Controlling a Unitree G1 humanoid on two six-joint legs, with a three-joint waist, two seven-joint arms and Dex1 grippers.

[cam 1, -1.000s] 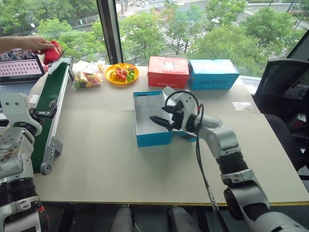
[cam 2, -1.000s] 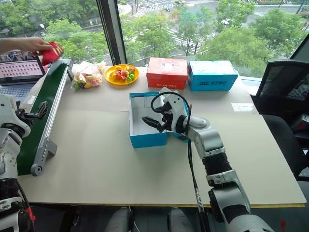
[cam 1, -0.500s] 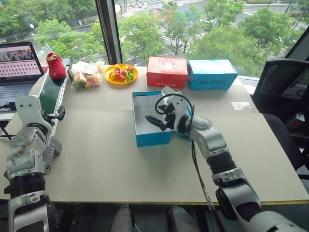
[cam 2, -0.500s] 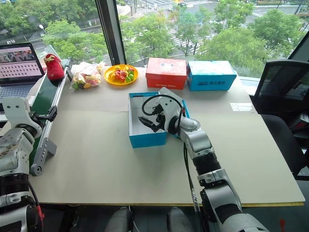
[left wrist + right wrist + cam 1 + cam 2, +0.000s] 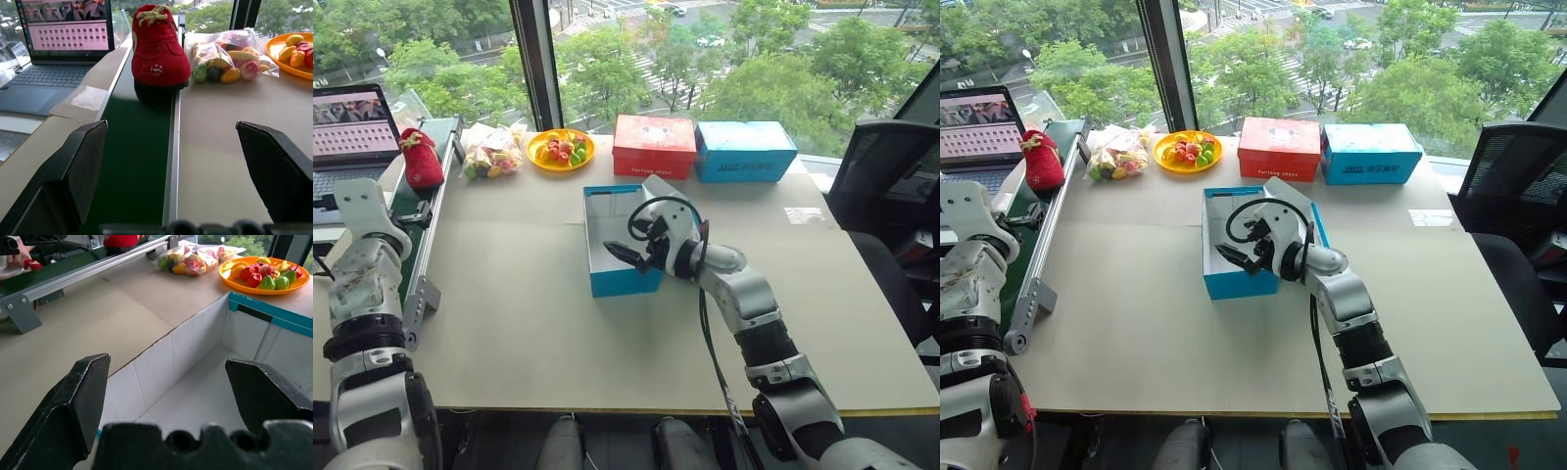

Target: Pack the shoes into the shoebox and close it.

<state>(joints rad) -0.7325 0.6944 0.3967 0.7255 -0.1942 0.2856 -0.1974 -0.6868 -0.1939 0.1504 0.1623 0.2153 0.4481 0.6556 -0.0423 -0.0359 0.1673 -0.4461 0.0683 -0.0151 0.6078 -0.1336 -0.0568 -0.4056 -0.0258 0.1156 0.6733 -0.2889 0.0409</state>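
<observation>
The red shoe [image 5: 159, 51] stands upright on the green conveyor belt [image 5: 137, 161] along the desk's left edge, toward its far end. I judge it light, soft in the upper and stiffer at the sole; best taken across the mid-body. My left tool [image 5: 183, 171] stands fully spread and empty, lined up on the belt, the shoe well ahead of it. My right tool [image 5: 181, 396] hangs wide and empty over the empty blue shoebox [image 5: 619, 235] at mid-desk.
</observation>
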